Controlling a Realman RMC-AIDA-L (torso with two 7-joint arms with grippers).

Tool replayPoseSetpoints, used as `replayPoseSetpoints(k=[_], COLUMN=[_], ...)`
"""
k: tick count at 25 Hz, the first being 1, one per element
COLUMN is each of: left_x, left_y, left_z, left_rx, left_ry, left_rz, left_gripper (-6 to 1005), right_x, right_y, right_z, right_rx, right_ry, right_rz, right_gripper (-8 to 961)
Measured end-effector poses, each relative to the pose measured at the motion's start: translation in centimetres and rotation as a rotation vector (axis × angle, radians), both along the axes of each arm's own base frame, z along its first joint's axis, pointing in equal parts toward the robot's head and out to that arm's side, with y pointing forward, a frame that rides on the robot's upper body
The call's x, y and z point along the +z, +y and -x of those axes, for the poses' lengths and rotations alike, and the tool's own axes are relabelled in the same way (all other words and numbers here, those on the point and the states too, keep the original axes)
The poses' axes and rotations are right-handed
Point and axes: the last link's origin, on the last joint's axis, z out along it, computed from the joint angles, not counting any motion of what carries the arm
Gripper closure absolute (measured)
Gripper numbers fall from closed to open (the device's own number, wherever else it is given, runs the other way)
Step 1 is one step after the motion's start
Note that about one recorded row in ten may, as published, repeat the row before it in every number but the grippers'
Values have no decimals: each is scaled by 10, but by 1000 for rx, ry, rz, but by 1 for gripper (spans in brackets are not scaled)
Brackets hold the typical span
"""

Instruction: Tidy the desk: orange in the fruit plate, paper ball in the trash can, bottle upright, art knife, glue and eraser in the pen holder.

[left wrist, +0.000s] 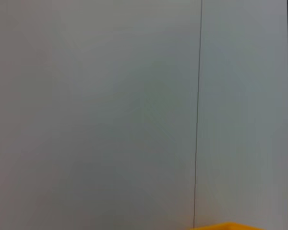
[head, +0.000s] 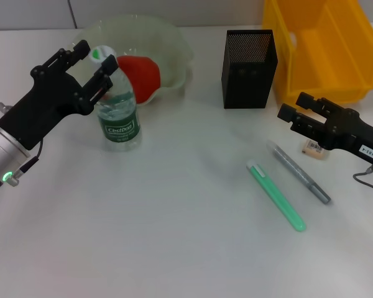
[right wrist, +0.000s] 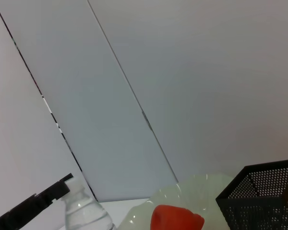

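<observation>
Your left gripper sat spread around the bottle neck, a finger either side of the cap, not visibly pinching; the bottle stood upright on the table. Your right gripper hovered low by the eraser, fingers wide apart, holding nothing. The right wrist view caught the orange inside the fruit plate beside the pen holder; the left wrist view showed only wall and a trash can edge. Art knife and glue lay parallel, running diagonally, open table around them.
</observation>
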Motion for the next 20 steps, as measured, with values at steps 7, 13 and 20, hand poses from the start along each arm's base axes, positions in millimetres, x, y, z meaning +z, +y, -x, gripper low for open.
replayPoseSetpoints(k=[7, 13, 20], left_x=[5, 35, 53], left_y=[-10, -45, -82], left_z=[3, 18, 33], left_rx=[-9, -42, -162], left_ry=[-32, -147, -60], left_rz=[-15, -62, 150], left_gripper=[395, 288, 294], right_x=[2, 27, 73], right_y=[5, 21, 43], right_z=[3, 12, 46], right_rx=[4, 50, 121], right_ry=[4, -36, -245], right_rz=[-13, 1, 189], right_gripper=[217, 218, 218])
